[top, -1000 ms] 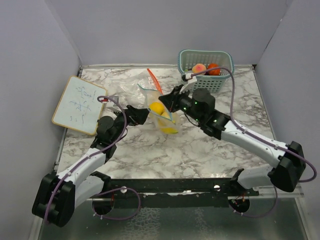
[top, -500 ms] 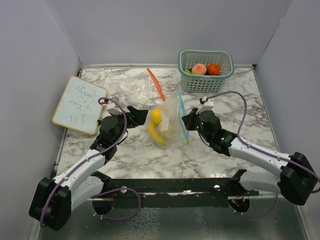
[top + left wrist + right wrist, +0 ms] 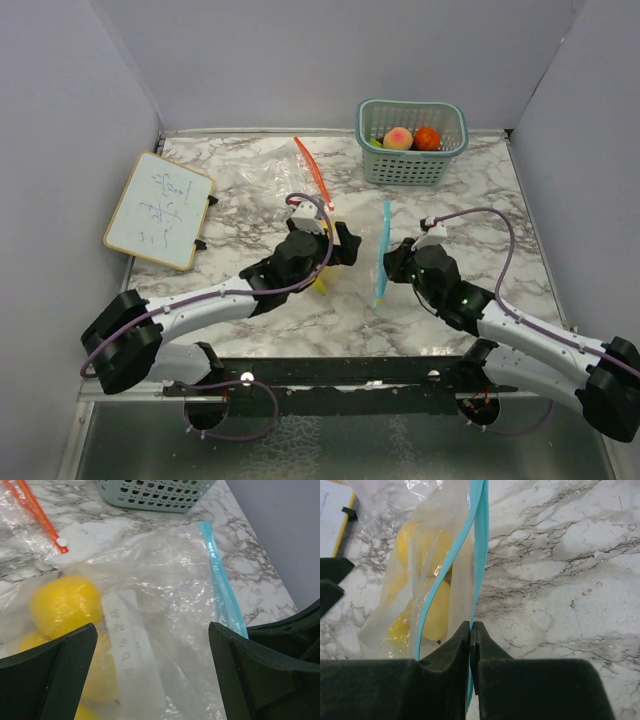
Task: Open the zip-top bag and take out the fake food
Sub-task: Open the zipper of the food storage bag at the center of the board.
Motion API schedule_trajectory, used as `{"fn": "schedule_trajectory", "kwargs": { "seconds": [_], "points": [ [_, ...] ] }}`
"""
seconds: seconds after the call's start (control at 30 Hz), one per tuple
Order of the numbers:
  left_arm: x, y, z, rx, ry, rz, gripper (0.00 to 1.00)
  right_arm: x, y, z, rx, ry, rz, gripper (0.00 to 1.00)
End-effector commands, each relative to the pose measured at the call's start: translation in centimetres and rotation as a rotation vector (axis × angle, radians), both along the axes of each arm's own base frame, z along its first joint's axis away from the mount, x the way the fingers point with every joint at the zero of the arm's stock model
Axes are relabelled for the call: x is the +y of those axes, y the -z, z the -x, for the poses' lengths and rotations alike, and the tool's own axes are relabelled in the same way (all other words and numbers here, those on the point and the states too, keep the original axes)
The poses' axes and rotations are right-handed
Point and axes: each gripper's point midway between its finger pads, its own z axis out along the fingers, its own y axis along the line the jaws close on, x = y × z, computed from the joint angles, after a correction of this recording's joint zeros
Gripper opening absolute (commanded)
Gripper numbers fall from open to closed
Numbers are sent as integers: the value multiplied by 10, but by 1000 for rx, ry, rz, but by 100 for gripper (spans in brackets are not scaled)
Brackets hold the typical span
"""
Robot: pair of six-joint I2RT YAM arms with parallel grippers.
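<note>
A clear zip-top bag (image 3: 170, 595) with a blue zip strip (image 3: 383, 250) lies mid-table. It holds a yellow lemon (image 3: 60, 602) and a yellow banana (image 3: 437, 612). My right gripper (image 3: 386, 268) is shut on one lip of the blue strip (image 3: 479, 555), and the mouth gapes a little beside it. My left gripper (image 3: 343, 245) is open, its jaws spread wide over the bag's body (image 3: 152, 630), and it holds nothing. A pink-yellow peach (image 3: 398, 137) and an orange (image 3: 427, 138) lie in the teal basket (image 3: 445, 160).
A second clear bag with an orange zip strip (image 3: 311, 170) lies behind the first one. A whiteboard (image 3: 160, 210) lies at the left edge. The basket stands at the back right. Grey walls close in the sides and back.
My left arm has swung right and now reaches over the bag with open jaws. My right gripper has drawn the blue strip right and nearer. The bag has shifted with it.
</note>
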Motion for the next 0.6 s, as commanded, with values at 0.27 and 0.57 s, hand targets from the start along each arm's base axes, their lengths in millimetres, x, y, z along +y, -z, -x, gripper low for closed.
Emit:
{"fn": "schedule_trajectory", "kwargs": {
  "seconds": [0.27, 0.57],
  "points": [
    [-84, -14, 27, -90, 94, -124, 99, -21, -22, 14, -88, 46, -106, 8],
    [-100, -2, 29, -119, 94, -295, 97, -17, -18, 15, -73, 34, -113, 9]
  ]
}}
